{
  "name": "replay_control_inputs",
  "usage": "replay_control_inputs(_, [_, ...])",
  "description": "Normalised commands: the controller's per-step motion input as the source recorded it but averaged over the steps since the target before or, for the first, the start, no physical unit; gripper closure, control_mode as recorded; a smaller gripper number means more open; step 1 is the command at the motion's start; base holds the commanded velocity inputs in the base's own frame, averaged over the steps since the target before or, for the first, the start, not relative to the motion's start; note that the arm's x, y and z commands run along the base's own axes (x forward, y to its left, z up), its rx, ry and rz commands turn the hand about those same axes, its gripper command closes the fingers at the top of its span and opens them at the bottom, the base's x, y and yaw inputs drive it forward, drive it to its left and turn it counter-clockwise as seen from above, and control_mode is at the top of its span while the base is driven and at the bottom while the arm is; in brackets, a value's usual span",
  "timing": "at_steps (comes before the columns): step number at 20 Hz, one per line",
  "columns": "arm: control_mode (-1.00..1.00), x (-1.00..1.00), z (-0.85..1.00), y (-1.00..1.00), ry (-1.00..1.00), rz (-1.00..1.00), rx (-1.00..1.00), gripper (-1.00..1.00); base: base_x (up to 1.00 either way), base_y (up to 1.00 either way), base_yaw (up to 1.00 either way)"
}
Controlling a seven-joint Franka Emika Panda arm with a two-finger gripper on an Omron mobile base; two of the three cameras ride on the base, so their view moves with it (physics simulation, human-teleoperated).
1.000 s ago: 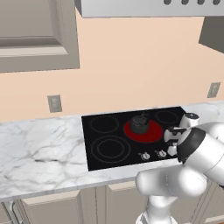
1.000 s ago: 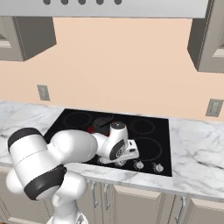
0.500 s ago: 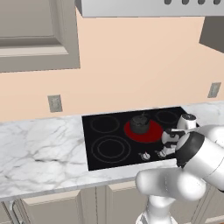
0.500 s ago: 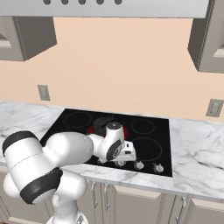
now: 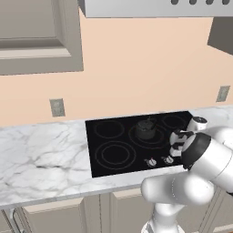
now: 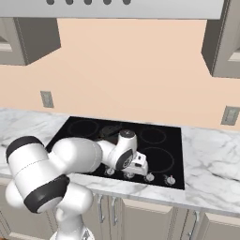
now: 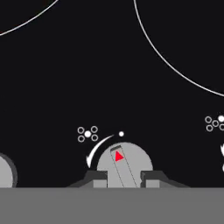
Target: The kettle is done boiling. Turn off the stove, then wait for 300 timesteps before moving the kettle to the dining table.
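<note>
End effector (image 7: 124, 178) open just above a stove (image 5: 116, 136) knob (image 7: 124, 165), fingertips cut off; kettle (image 5: 146, 129) half-hidden behind the arm

**Materials / finish**

stove (image 5: 119, 146): smooth black glass look, thin grey printed rings. Knobs along its front edge, e.g. knob (image 7: 124, 165): matt silver-grey, metal-like, red triangle mark. kettle (image 5: 145, 129): dark grey, dull finish. bench (image 5: 41, 154): polished white marble, grey veining. Cabinets (image 5: 38, 36): matt grey-beige painted panels. Wall (image 6: 136, 79): flat peach paint. fingers (image 7: 96, 178): dark matt, plastic-like.
</note>
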Motion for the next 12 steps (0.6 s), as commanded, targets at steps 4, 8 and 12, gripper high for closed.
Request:
replay_control_inputs(4, [-1.0, -0.04, 0.0, -0.02, 0.01, -0.28, 0.06, 1.0, 0.0, 0.0, 0.0])
replay_control_inputs(8, [-1.0, -0.05, 0.0, 0.0, 0.0, -0.33, 0.02, 1.0, 0.0, 0.0, 0.0])
replay_control_inputs(12, [-1.0, -0.13, -0.01, 0.0, 0.0, -0.29, 0.0, 1.0, 0.0, 0.0, 0.0])
